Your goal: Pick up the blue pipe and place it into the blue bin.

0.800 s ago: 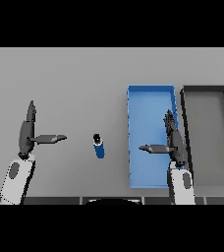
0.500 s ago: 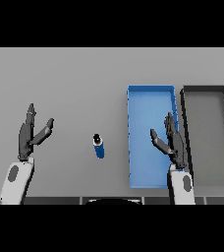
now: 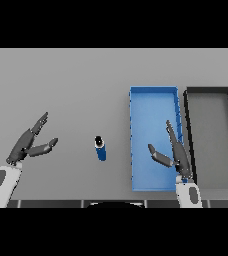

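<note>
- The right hand shows near the lower edge, over the near part of the blue bin; its fingers are straight and spread wide, pointing away toward the far side, with the thumb stretched out to the left. It holds nothing.
- The left hand shows at the lower left over the grey counter; its fingers are straight and open wide, pointing up and to the right, the thumb splayed below them toward the pipe. It holds nothing either.
- The blue pipe lies on the counter between the two hands, well apart from both. Its dark open end points away from the robot, and it lies a little tilted. Nothing touches it.
- The blue bin lies to the right of the pipe, just beside it but apart; its near wall is level with the right wrist, and its far wall lies well beyond the right fingers. The pipe is outside it.
- A dark grey bin lies just to the right of the right fingers, side by side with the blue bin, their long walls close together; whether they touch cannot be told.
</note>
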